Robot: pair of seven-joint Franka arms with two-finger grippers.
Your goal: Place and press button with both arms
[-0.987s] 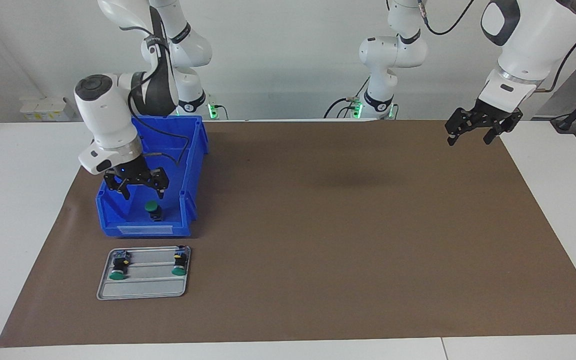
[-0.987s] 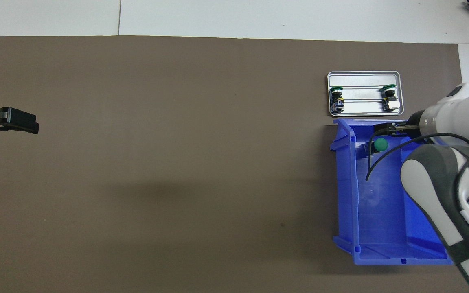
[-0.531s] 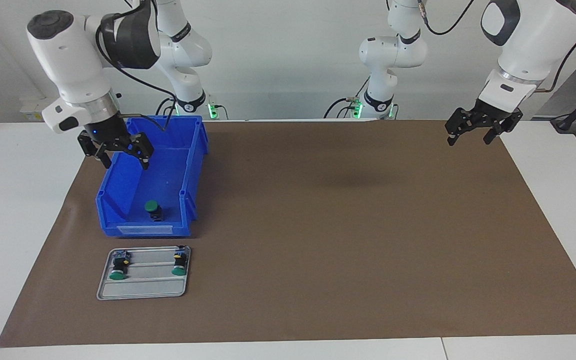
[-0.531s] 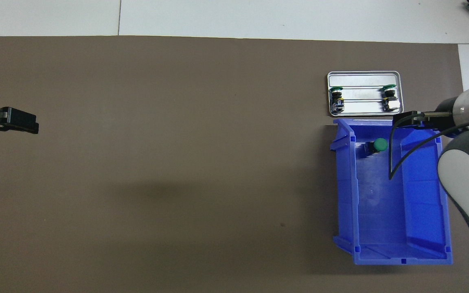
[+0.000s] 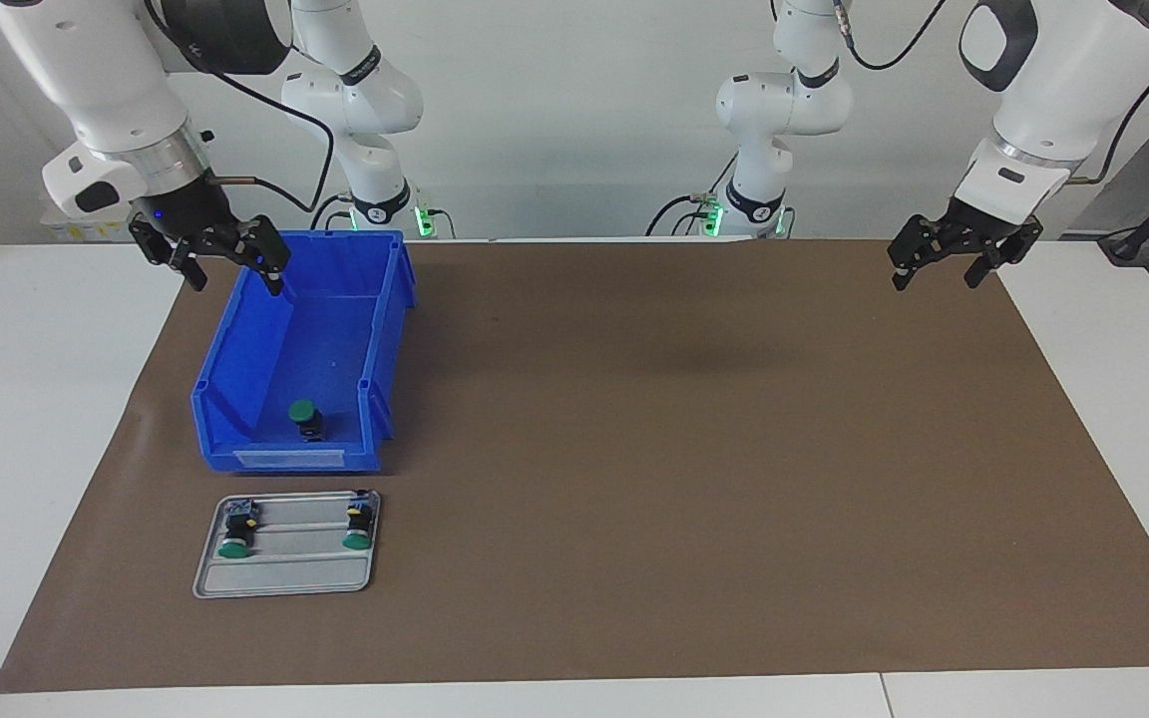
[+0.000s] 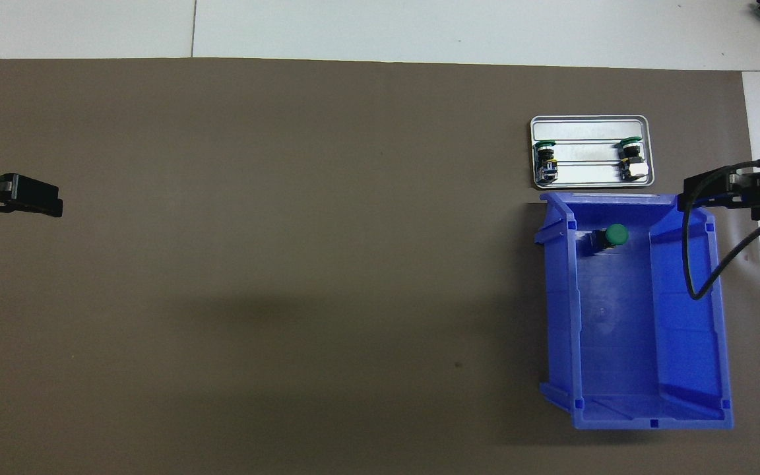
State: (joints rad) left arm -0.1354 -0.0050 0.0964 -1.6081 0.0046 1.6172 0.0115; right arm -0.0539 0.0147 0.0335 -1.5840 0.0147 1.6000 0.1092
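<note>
Button (image 5: 303, 414) with green cap: inside the blue bin (image 5: 235, 349), standing cap up on the bin floor, close to the bin wall that is farthest from the robots. Seen from overhead, at about 11 o'clock inside the bin (image 6: 683, 316), same button (image 6: 613, 235). Not touched by any gripper.

Right gripper (image 5: 235, 282) (image 6: 723, 191): up in the air over the tray-side end of the bin, jaws spread wide, holding nothing. From overhead, at about 1 o'clock of the bin, with a black cable (image 6: 690, 264) hanging in a loop over the bin.

Left gripper (image 5: 936, 281): waiting up high over the edge of the brown mat (image 5: 684, 449) at the left arm's end of the table, jaws spread, holding nothing. From overhead, at 9 o'clock of the view (image 6: 24, 201).

Small grey tray (image 5: 280, 578): on the mat at 12 o'clock of the bin from overhead, just beside it. Two more green buttons (image 5: 233, 534) (image 5: 357, 529) lying on the tray, well apart from each other.
</note>
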